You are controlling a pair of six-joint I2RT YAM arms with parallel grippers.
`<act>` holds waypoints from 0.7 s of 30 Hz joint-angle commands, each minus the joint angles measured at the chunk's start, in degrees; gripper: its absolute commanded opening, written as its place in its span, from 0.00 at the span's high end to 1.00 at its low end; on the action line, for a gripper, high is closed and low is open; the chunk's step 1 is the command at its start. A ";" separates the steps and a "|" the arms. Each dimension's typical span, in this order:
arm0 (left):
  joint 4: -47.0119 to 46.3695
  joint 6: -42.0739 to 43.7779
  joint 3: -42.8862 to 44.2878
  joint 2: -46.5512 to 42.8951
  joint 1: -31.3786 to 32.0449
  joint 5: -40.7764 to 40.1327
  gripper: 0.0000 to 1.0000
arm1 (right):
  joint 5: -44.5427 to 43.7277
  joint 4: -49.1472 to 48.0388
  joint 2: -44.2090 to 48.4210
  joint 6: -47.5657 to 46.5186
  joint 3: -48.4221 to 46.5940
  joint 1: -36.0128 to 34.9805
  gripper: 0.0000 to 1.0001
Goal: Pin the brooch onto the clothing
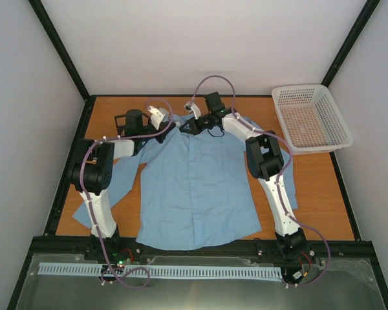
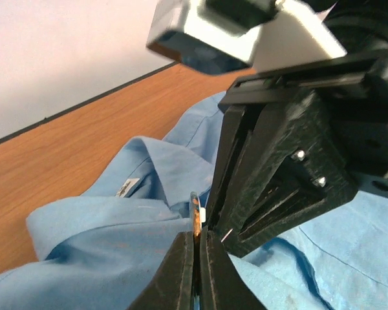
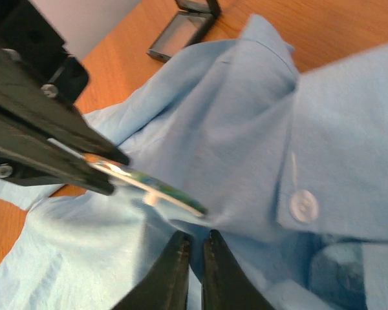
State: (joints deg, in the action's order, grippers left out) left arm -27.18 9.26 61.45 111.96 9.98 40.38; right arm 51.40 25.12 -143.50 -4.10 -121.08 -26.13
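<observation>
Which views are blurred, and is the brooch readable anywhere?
Top external: evenly lit and fairly sharp. Left wrist: the brooch shows edge-on only; the white housing above is out of focus. Right wrist: the shirt is smeared, and the brooch's face glints.

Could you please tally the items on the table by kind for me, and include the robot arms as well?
Shirt: 1
Brooch: 1
Black box: 1
White mesh basket: 1
Robot arms: 2, left arm and right arm
Total: 6
</observation>
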 commanded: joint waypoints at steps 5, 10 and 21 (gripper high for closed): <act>-1.87 -0.40 2.11 -0.30 -1.08 3.66 0.99 | -2.25 0.02 6.72 -3.46 4.55 2.48 0.76; -1.07 -2.11 2.32 0.23 -2.22 4.90 0.99 | 1.28 -1.33 8.47 -9.01 10.83 2.49 0.65; -3.23 -11.95 2.73 2.95 -3.21 11.09 0.99 | 6.13 -19.88 8.19 4.02 17.69 1.23 0.43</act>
State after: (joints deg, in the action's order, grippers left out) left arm -27.46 3.01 62.13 113.21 7.18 47.24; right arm 55.77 14.52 -135.70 -6.09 -103.28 -24.12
